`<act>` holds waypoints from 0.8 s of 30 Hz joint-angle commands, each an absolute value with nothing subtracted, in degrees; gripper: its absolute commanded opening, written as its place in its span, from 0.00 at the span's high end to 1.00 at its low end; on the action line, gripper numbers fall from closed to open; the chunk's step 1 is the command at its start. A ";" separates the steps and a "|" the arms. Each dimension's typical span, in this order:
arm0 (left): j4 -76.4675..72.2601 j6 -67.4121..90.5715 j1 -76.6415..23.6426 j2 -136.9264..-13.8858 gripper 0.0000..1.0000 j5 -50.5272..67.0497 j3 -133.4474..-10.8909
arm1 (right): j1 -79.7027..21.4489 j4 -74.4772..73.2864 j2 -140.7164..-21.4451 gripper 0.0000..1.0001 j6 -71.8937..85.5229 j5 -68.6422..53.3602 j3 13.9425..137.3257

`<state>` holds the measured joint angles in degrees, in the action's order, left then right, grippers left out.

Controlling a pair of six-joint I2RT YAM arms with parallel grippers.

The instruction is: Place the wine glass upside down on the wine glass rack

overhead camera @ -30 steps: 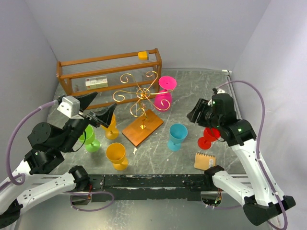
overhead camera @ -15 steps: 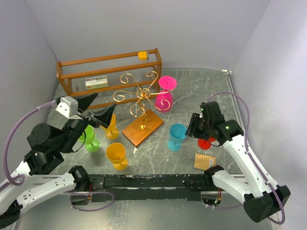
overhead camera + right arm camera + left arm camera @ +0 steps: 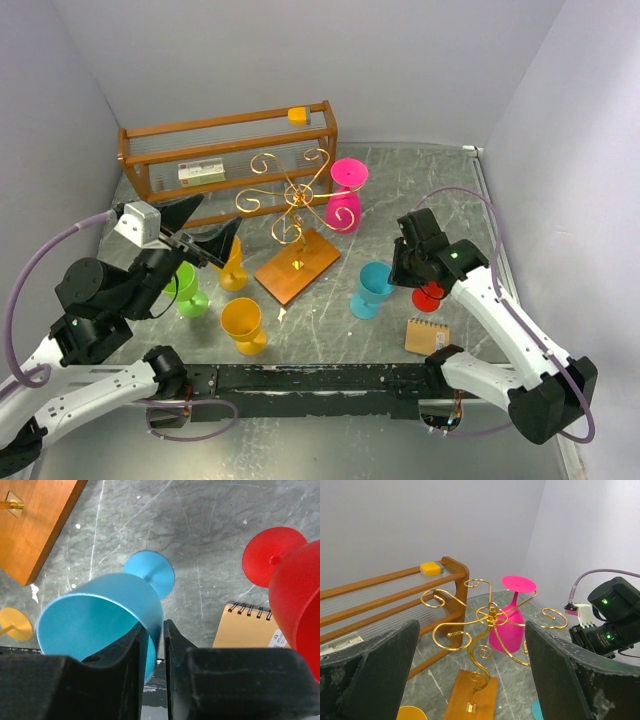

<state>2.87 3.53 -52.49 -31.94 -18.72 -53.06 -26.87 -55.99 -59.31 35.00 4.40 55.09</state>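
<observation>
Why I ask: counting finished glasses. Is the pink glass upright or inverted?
Upside down: the pink glass has its foot on top, bowl below, beside the wine glass rack. Whether it hangs there, cannot tell.

Both arms [image 3: 505,320] are white-shelled with black joints, matte black jaws and looping lilac cables [image 3: 605,571].

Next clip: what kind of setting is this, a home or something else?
Probably a lab test cell, not a home: plain lilac panels wall in a grey marbled table, and staged props, among them a blue wine glass and a gold wire rack, are set out on it.
</observation>
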 commanded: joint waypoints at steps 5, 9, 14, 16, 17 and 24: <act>2.99 3.87 -52.52 -33.50 0.04 -16.64 -53.79 | -27.95 -55.03 -61.86 1.00 33.37 8.77 59.73; 2.36 3.00 -52.47 -33.83 0.04 -16.12 -53.39 | -29.40 -55.58 -62.15 1.00 33.16 11.77 62.63; -1.48 2.39 -52.49 -34.79 0.02 -15.93 -52.27 | -29.44 -53.06 -58.54 1.00 34.09 18.51 66.80; -3.00 2.84 -52.55 -35.90 0.02 -14.76 -52.58 | -29.44 -51.43 -56.89 1.00 34.69 21.40 68.59; -3.21 3.62 -52.48 -36.66 0.02 -14.07 -53.13 | -29.44 -50.32 -55.95 1.00 34.82 22.57 69.27; -3.26 12.99 -52.47 -43.47 0.02 -7.90 -59.72 | -29.37 -39.99 -46.75 1.00 34.31 28.95 71.05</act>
